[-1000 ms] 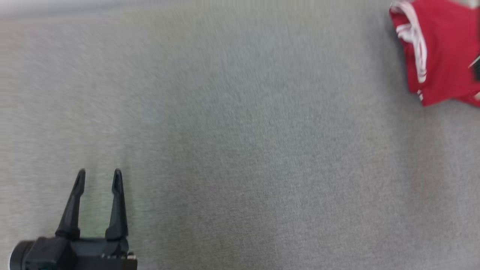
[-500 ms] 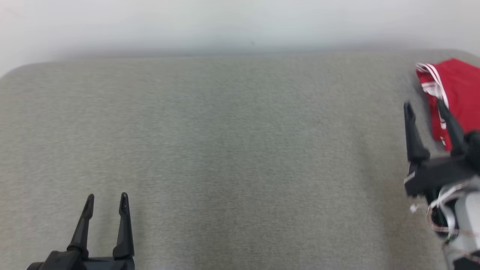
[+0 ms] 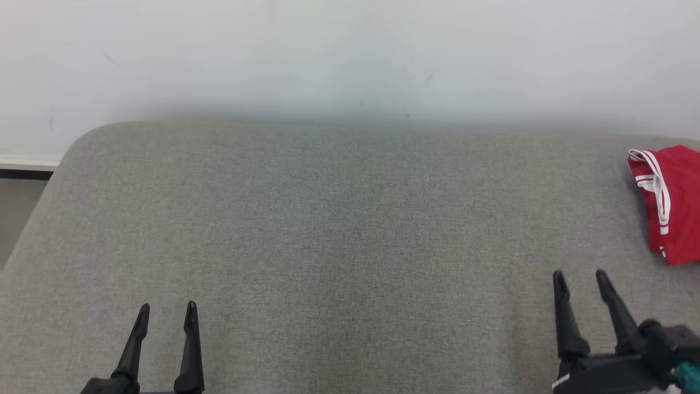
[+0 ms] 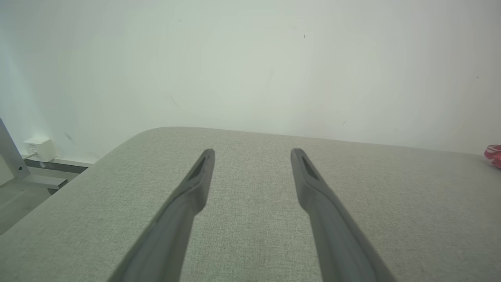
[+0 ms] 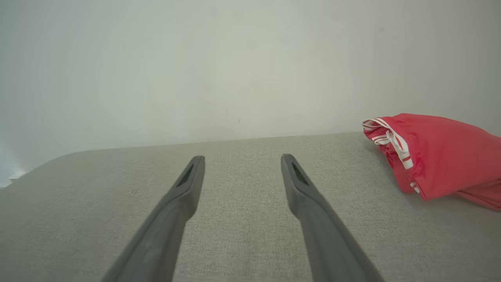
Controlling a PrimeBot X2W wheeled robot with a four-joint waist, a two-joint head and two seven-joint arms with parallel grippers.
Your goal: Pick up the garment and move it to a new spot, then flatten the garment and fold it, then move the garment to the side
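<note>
Both the left gripper (image 3: 167, 306) and the right gripper (image 3: 579, 273) stand wide and empty, and the red white-striped garment (image 3: 675, 202) lies near the right one, ahead and to its right.

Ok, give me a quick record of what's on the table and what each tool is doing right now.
surface: grey padded table against a pale wall
garment: red with white stripes, bunched at the table's far right, nothing touching it
left tool: open, empty, over bare table
right tool: open, empty, short of the garment and apart from it
</note>
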